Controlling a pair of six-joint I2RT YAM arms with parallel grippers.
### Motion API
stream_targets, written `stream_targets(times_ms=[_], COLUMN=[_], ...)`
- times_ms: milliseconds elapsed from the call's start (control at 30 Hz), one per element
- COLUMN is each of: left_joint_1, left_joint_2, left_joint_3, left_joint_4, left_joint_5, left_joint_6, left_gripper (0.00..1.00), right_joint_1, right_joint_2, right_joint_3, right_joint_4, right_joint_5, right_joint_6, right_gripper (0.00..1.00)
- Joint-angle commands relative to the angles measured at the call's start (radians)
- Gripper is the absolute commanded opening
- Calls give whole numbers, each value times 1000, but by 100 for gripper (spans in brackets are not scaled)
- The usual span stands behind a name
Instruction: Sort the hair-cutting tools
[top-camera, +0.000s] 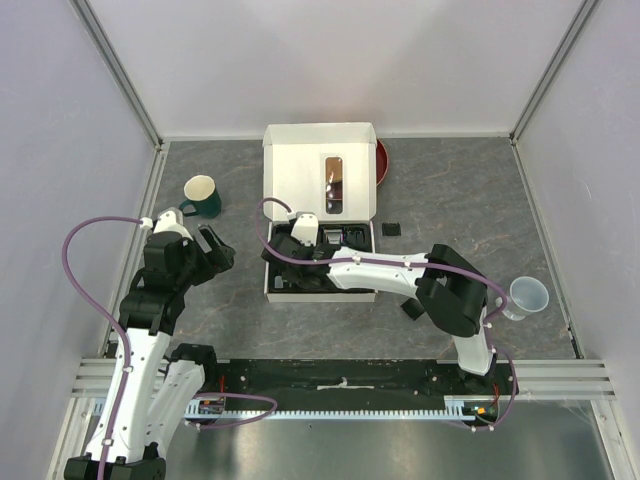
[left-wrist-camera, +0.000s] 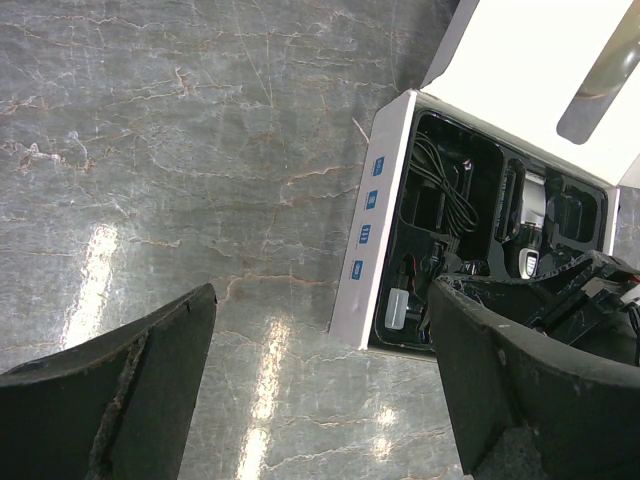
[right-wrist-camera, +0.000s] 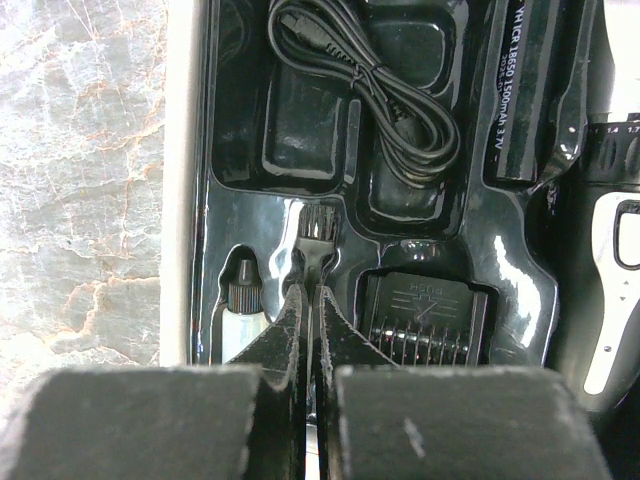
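Note:
An open white box (top-camera: 320, 180) holds a black moulded tray (right-wrist-camera: 230, 200). In the right wrist view my right gripper (right-wrist-camera: 310, 292) is shut on the handle of the thin black brush (right-wrist-camera: 318, 228), which lies in its tray slot. The coiled black cable (right-wrist-camera: 375, 95) lies beyond it. A comb guard (right-wrist-camera: 425, 322) sits to its right, and the black-and-silver clipper (right-wrist-camera: 612, 290) is at the far right. Two more small black guards (top-camera: 391, 229) (top-camera: 412, 308) lie on the table. My left gripper (top-camera: 215, 250) is open and empty over bare table, left of the box (left-wrist-camera: 372, 240).
A green mug (top-camera: 203, 196) stands at the back left. A clear plastic cup (top-camera: 528, 296) stands at the right by the right arm. A red dish (top-camera: 381, 162) shows behind the box lid. A small oil bottle (right-wrist-camera: 240, 315) sits in the tray left of the brush.

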Motion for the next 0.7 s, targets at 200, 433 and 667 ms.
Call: stream_targets(times_ms=[200, 433, 667], left_joint_1=[2, 2, 2], left_joint_2=[-1, -4, -3], left_joint_3=[-1, -1, -1], left_joint_4=[39, 39, 37], left_joint_5=[11, 11, 10], left_joint_6=[39, 37, 37], left_gripper=[92, 92, 92], right_joint_1=[11, 16, 17], right_joint_2=[23, 38, 54], right_joint_3=[75, 78, 92], right_joint_4=[-61, -75, -89], right_joint_5=[-27, -24, -15], right_joint_6=[-19, -17, -14], right_gripper=[0, 0, 0])
